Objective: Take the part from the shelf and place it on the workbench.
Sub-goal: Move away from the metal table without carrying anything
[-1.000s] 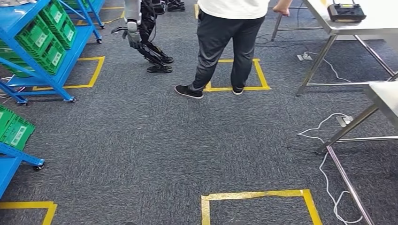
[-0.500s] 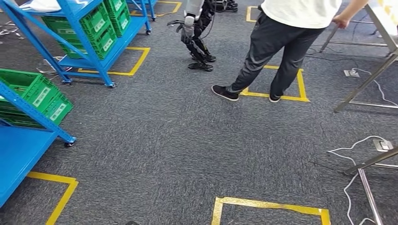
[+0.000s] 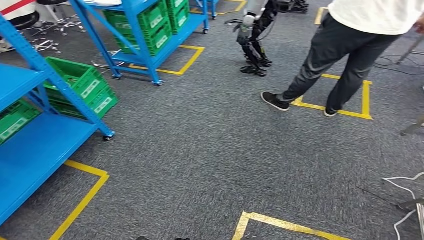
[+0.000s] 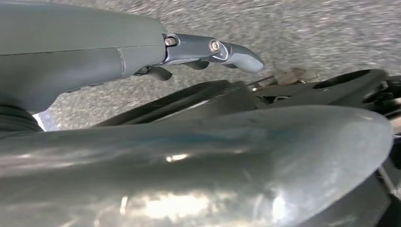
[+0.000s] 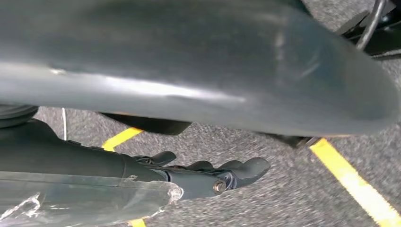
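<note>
Head view: grey short-pile carpet (image 3: 200, 150), speckled, marked with yellow tape rectangles (image 3: 85, 192). Blue steel shelf (image 3: 30, 150) with a flat painted deck at the near left edge of the floor, standing on small castors. Green ribbed plastic crates (image 3: 82, 87) with white labels sit stacked on the carpet just beside its corner post. A second blue shelf rack (image 3: 145, 30) farther back carries more green crates (image 3: 160, 22) on its lower tiers. The part itself cannot be made out on either shelf.

A person (image 3: 345, 55) in dark trousers and black shoes stands at the far right, straddling a taped outline. Another humanoid robot (image 3: 252, 37), dark legs and silver arm, stands beyond. White cable (image 3: 405, 190) loops at the right edge. Wide open carpet lies between shelf and person.

Left hand (image 4: 198, 54): dark smooth fingers extended, slightly curled, nothing held, hanging above the carpet. Right hand (image 5: 208, 172): fingers loosely curled, apart, nothing held.
</note>
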Available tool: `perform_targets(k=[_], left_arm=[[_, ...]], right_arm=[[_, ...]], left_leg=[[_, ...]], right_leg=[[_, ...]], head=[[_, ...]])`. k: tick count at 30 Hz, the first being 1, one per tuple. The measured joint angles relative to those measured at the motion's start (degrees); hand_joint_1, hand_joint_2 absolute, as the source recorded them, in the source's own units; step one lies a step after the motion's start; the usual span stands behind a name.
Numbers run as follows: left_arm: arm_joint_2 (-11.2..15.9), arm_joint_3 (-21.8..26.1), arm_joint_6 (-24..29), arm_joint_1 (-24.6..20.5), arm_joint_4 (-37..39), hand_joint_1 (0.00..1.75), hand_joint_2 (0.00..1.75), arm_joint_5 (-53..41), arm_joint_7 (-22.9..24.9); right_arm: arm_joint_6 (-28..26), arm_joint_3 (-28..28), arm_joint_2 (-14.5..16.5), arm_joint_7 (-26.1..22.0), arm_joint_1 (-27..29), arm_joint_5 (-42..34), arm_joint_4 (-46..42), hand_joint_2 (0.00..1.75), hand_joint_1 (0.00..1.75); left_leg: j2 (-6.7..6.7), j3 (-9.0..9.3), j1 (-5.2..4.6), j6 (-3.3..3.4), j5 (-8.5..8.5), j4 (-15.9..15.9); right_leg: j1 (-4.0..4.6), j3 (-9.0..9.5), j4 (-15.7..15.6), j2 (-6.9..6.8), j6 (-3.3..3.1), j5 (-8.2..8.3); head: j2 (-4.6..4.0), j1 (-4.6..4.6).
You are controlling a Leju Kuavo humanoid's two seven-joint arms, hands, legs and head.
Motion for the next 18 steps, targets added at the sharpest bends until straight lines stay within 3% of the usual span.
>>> perform_targets(k=[1, 2, 4, 5, 7, 9, 11, 13, 14, 15, 16, 18], left_arm=[[0.02, 0.01, 0.00, 0.07, 0.00, 0.00, 0.00, 0.00, 0.00], [0.00, 0.01, 0.00, 0.08, 0.00, 0.00, 0.00, 0.00, 0.00], [-0.05, 0.02, 0.00, -0.17, 0.00, 0.00, 0.00, -0.02, 0.00], [-0.09, 0.02, 0.00, -0.28, 0.00, 0.00, 0.00, -0.07, 0.00], [-0.09, 0.04, -0.04, -0.17, 0.00, 0.00, 0.00, -0.18, 0.01], [-0.07, 0.07, -0.09, 0.07, 0.00, 0.00, 0.00, -0.26, 0.02], [-0.09, 0.08, -0.11, -0.03, 0.00, 0.00, 0.00, -0.31, 0.02], [-0.09, 0.08, -0.13, -0.11, 0.00, 0.00, 0.00, -0.33, 0.02], [-0.07, 0.08, -0.13, -0.05, 0.00, 0.00, 0.00, -0.33, 0.04], [-0.04, 0.09, -0.13, 0.01, 0.00, 0.00, 0.00, -0.34, 0.10], [-0.04, 0.09, -0.13, 0.05, 0.00, 0.00, 0.00, -0.34, 0.18], [-0.09, 0.10, -0.13, 0.02, 0.00, 0.00, 0.00, -0.36, 0.32]], right_arm=[[0.01, -0.01, 0.01, -0.03, -0.04, 0.03, 0.00, 0.00, 0.00], [0.02, -0.01, 0.01, -0.05, -0.07, 0.05, 0.00, 0.00, 0.00], [0.02, -0.01, 0.01, -0.10, -0.07, 0.09, 0.00, 0.00, 0.00], [0.01, -0.01, 0.00, -0.11, -0.10, 0.11, 0.00, 0.00, 0.00], [0.01, -0.01, 0.00, -0.13, -0.27, 0.17, 0.00, 0.00, 0.00], [0.02, -0.01, 0.01, -0.17, -0.41, 0.23, 0.00, 0.00, 0.00], [0.03, -0.01, 0.01, -0.19, -0.26, 0.25, 0.00, 0.00, 0.00], [0.03, -0.02, -0.01, -0.15, 0.02, 0.26, 0.00, 0.00, 0.00], [0.03, -0.02, -0.01, -0.14, 0.10, 0.27, 0.00, 0.00, 0.00], [0.03, -0.03, 0.00, -0.13, 0.12, 0.28, 0.00, 0.00, 0.00], [0.03, -0.03, 0.00, -0.13, 0.12, 0.30, 0.00, 0.00, 0.00], [0.02, -0.03, 0.00, -0.13, 0.12, 0.34, 0.00, 0.00, 0.00]], left_leg=[[0.63, 1.89, 0.02, -0.01, 1.85, -3.24], [2.08, 4.22, 0.00, 0.00, 3.57, -7.19], [4.38, 7.39, -0.15, 0.46, 5.20, -13.13], [4.80, 7.85, -0.26, 0.83, 5.22, -14.24], [3.45, 7.66, -0.31, 1.71, 5.21, -14.46], [2.12, 7.71, -0.13, 2.43, 5.36, -14.55], [0.74, 7.68, -0.02, 2.98, 5.53, -14.59], [-0.91, 7.62, -0.06, 3.24, 5.60, -14.58], [-1.78, 7.66, -0.08, 3.27, 5.59, -14.57], [-2.65, 7.74, -0.09, 3.26, 5.58, -14.56], [-3.55, 7.84, -0.07, 3.21, 5.55, -14.54], [-5.22, 7.89, -0.11, 2.87, 5.41, -14.39]], right_leg=[[-0.02, 0.06, 0.00, -0.76, 0.07, -0.04], [0.06, 0.13, 0.02, -1.42, 0.24, -0.11], [0.43, 0.19, 0.31, -2.67, 0.82, -0.40], [0.63, 0.24, 0.39, -3.28, 1.14, -0.52], [0.62, 0.45, 0.42, -4.33, 1.76, -0.77], [0.31, -0.14, 2.29, -2.26, 2.44, -2.24], [0.09, -3.18, 8.93, 1.31, 2.84, -5.64], [0.08, -7.05, 16.40, 2.68, 2.89, -8.24], [0.08, -7.99, 17.77, 2.87, 2.85, -8.08], [0.06, -7.78, 16.74, 3.03, 2.75, -6.75], [-0.01, -6.52, 13.60, 3.50, 2.64, -4.60], [-0.39, -2.94, 5.50, 6.14, 2.45, -0.90]], head=[[0.00, -0.01], [0.00, -0.04], [0.00, 0.00], [0.00, 0.09], [0.00, 0.31], [0.00, 0.57], [0.00, 1.07], [0.00, 1.38], [0.00, 1.47], [0.00, 1.48], [0.00, 1.49], [0.00, 1.67]])
